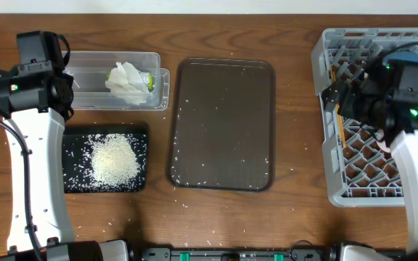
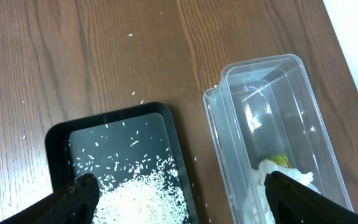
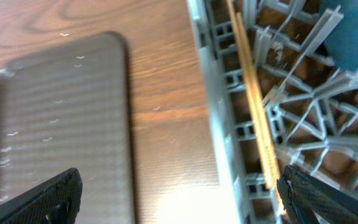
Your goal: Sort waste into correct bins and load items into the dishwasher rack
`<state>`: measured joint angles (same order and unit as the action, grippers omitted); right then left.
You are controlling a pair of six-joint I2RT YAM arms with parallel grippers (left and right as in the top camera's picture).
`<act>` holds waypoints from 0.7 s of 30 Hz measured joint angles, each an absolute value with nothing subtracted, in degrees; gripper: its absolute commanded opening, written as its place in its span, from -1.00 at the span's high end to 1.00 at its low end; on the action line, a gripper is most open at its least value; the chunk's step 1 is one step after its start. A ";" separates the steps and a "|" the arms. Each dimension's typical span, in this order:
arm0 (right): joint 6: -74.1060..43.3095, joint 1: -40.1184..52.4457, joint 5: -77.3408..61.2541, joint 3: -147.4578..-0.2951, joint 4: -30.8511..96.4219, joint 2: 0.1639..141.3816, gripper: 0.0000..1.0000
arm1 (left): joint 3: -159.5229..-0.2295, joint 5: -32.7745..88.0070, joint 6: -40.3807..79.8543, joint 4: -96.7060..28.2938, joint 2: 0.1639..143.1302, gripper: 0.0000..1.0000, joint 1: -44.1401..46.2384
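Two grippers stand wide open, both empty. The left gripper (image 2: 179, 183) hovers near the table's left edge, above the black tray (image 1: 140, 181) of rice (image 1: 115, 159) and the clear tub (image 1: 85, 87) holding tissue (image 1: 128, 78) and wrapper (image 1: 149, 78). The right gripper (image 3: 179, 180) hangs over the rack (image 1: 354, 181) at the right edge, with chopsticks (image 3: 253, 106) lying inside along its left wall.

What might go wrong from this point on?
The thin chopsticks lie on the open lattice of the rack and might slip through a gap. Also, stray rice grains dot the brown tray and table; they look hard to pinch up, so some may never reach a bin.
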<state>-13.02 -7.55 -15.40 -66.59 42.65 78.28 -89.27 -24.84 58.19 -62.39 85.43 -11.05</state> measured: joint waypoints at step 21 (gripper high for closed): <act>-16.01 -7.53 -18.02 -66.59 52.47 70.08 -0.99 | -89.27 -24.84 58.19 -62.41 85.43 -0.76 -11.05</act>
